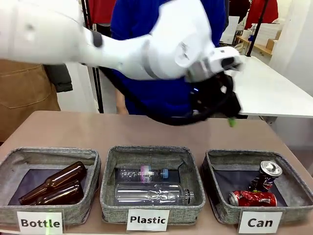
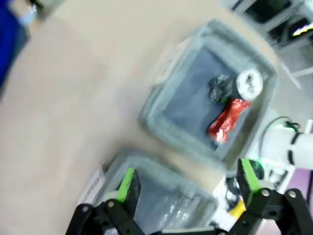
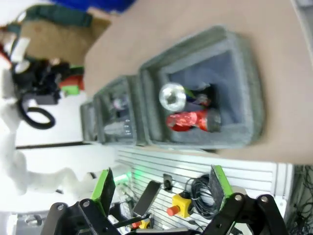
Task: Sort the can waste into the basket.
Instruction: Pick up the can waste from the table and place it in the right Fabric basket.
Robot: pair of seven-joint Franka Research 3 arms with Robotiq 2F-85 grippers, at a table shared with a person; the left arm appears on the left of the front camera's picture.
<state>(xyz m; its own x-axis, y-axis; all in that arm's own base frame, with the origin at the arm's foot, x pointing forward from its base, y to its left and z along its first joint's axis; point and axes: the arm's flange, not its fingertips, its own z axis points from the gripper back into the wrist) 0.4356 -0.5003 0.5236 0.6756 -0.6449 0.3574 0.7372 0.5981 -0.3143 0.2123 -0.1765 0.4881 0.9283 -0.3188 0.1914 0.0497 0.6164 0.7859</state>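
Left gripper [image 2: 188,188], seen along its own two fingers in the left wrist view, is spread wide with nothing between the green pads [image 2: 127,183]; below it lies the rim of the middle bin [image 2: 146,164], and ahead and to one side sits the "Can" basket [image 2: 161,110]. In the front view the left arm [image 1: 146,44] reaches across the middle of the table, its wrist raised well above the row of bins and blurred.

Right gripper [image 3: 159,188], in the right wrist view, is likewise parted and empty, hanging off the near edge of the table with the basket well ahead of its fingertips.

Both pieces of can waste rest inside the basket: the red can [image 1: 253,198] lies on its side near the front wall, and the dark can [image 1: 265,176] leans just behind it, touching or nearly touching, silver end up. The "Bottle" bin [image 1: 49,159] holds brown glass bottles [image 1: 54,186]; the "Plastic" bin holds clear plastic bottles [image 1: 151,193]. No can is visible on the bare tabletop [image 1: 146,129].

Judged from this layout, the sorting step appears complete, and the moment reads as a retreat after release. The next move likely calls only for lifting the left arm clear of the bins without brushing their rims, and for parking both arms.
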